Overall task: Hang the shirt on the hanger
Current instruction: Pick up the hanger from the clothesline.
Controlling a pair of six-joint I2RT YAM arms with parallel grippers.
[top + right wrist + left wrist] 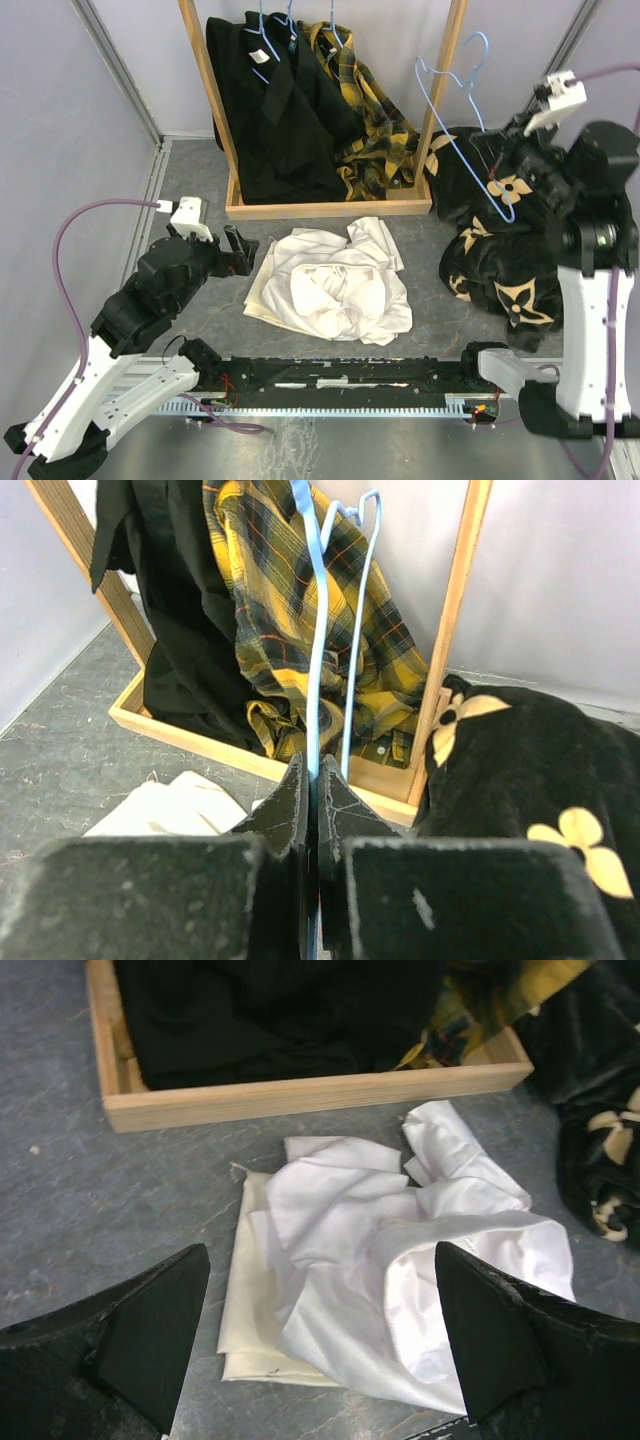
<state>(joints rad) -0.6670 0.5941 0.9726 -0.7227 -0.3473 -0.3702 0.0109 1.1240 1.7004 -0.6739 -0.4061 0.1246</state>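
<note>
The shirt (335, 285) lies crumpled in a white heap on the grey table just in front of the wooden rack; it fills the middle of the left wrist view (420, 1250). My left gripper (240, 250) hovers at the heap's left edge, jaws wide open and empty (320, 1255), with the cloth visible between the fingers (150, 1330). The hanger (455, 105), thin light-blue wire, is held up at the right with its hook on top. My right gripper (498, 172) is shut on its right shoulder wire, fingertips pinched together (318, 775).
A cream-yellow folded cloth (245, 1310) lies under the shirt's left side. The wooden rack (330, 210) behind holds black garments (270, 100) and a yellow plaid shirt (365, 100) on blue hangers. A black blanket with cream flowers (490, 260) is piled at the right.
</note>
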